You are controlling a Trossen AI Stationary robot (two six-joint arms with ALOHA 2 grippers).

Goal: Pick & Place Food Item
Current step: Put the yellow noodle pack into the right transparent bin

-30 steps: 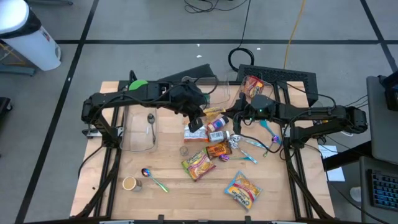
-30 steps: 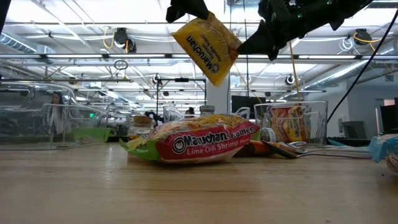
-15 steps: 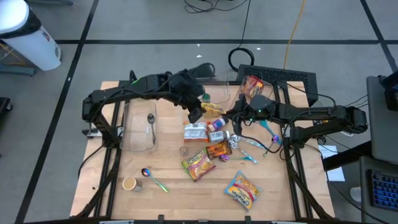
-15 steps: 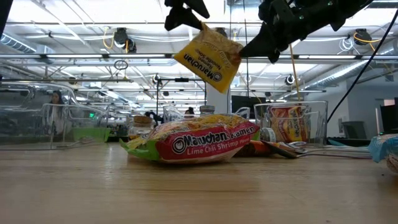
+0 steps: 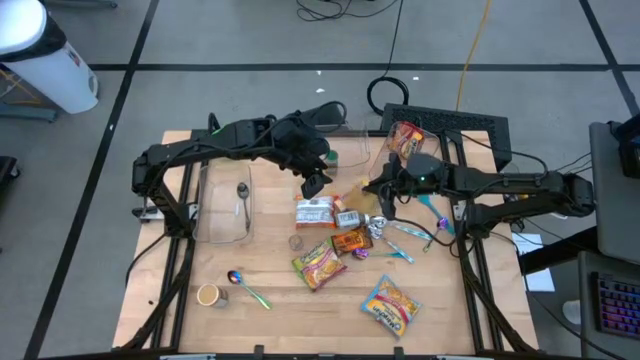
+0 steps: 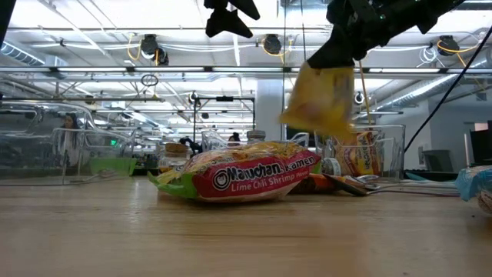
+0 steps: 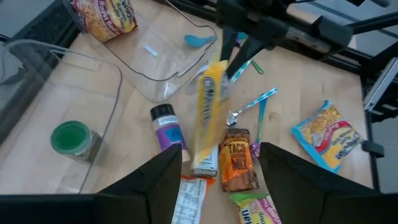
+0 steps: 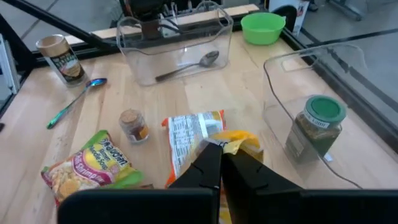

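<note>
1. Your right end effector (image 5: 377, 190) has the yellow packet (image 6: 319, 104) pinched at its top edge, so the packet's hanging in the air over the middle of the counter (image 5: 280, 300).
2. Your left end effector (image 5: 312, 183) sits just beside it with fingers (image 7: 157, 180) spread and nothing between them.
3. A lime ramen pack (image 6: 246, 175) lies on the counter below the packet.
</note>
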